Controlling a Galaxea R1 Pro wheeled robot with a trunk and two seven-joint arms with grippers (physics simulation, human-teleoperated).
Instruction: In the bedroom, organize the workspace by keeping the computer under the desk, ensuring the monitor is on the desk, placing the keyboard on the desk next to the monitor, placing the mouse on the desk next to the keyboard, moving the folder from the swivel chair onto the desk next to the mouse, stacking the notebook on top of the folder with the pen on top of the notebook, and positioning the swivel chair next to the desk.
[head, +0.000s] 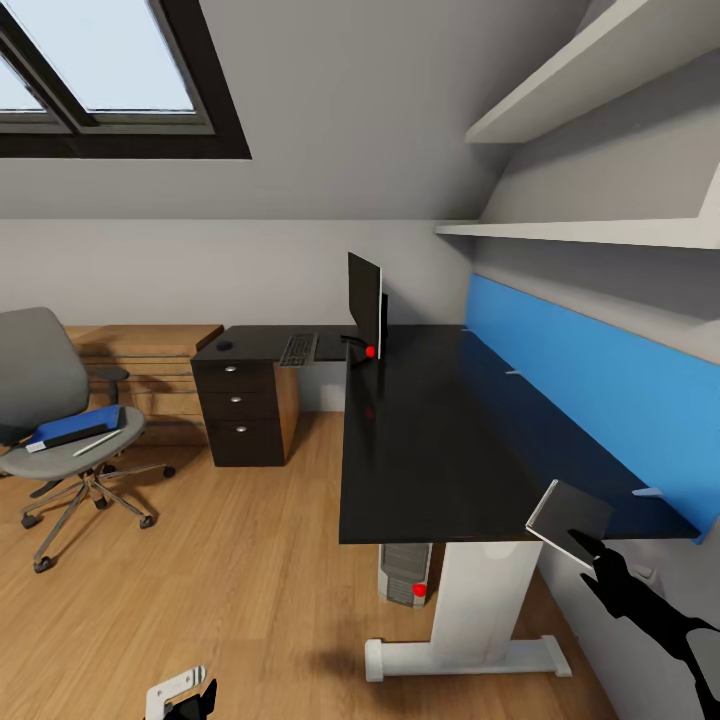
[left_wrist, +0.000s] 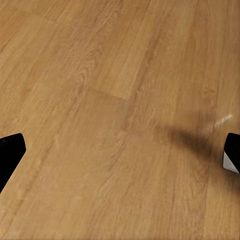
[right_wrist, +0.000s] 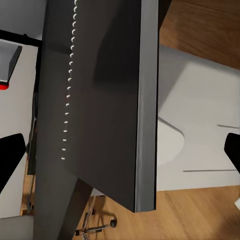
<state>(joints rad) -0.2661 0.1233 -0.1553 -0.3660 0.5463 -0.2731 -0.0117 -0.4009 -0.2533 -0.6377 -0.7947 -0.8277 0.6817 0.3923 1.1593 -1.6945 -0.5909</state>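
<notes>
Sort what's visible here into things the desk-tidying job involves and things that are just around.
Part of the job:
desk
monitor
keyboard
computer
swivel chair
folder
pen
notebook, near the right gripper

Just around:
wooden dresser
blue wall panel
shelves
skylight

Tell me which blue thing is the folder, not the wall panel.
The folder is the small flat blue rectangle lying on the swivel chair seat; the wall panel is the long strip behind the desk.
</notes>
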